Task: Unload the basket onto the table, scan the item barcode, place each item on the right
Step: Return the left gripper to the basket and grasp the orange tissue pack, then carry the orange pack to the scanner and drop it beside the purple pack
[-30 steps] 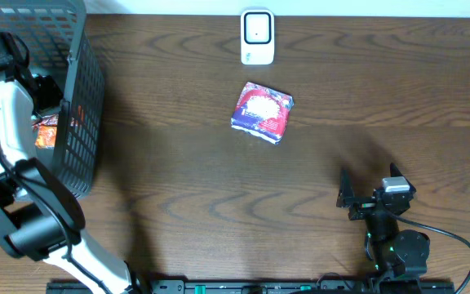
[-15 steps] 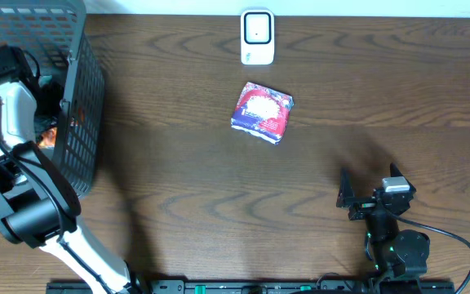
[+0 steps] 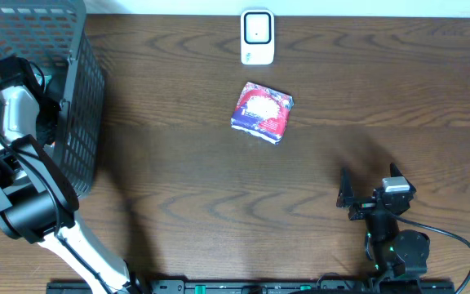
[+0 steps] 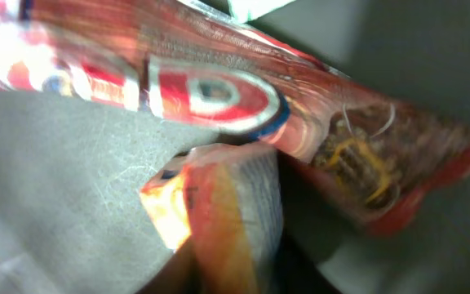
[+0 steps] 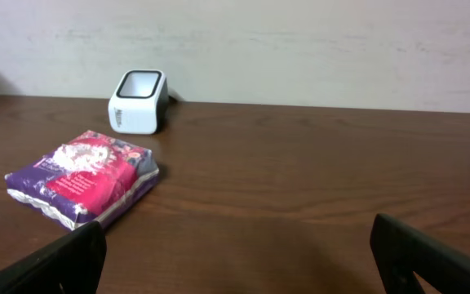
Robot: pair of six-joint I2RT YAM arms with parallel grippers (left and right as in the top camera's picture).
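Note:
My left arm reaches down into the black wire basket [image 3: 84, 106] at the far left, and its gripper shows only partly from overhead. In the left wrist view my left gripper [image 4: 231, 278] is shut on the edge of a small orange packet [image 4: 227, 204], pinched between the dark fingers [image 4: 170, 273]. A larger red snack bag [image 4: 219, 90] lies just beyond it. The white barcode scanner [image 3: 257, 37] stands at the table's far edge. My right gripper [image 3: 370, 192] rests open near the front right, holding nothing.
A purple and pink packet [image 3: 262, 111] lies on the wooden table just in front of the scanner [image 5: 137, 102]; the right wrist view shows the packet [image 5: 84, 175] ahead and to the left. The basket's walls close in around my left wrist.
My left wrist shifted a little inside the basket, and its jaws went from wide open to shut on the orange packet. The right arm stayed still.

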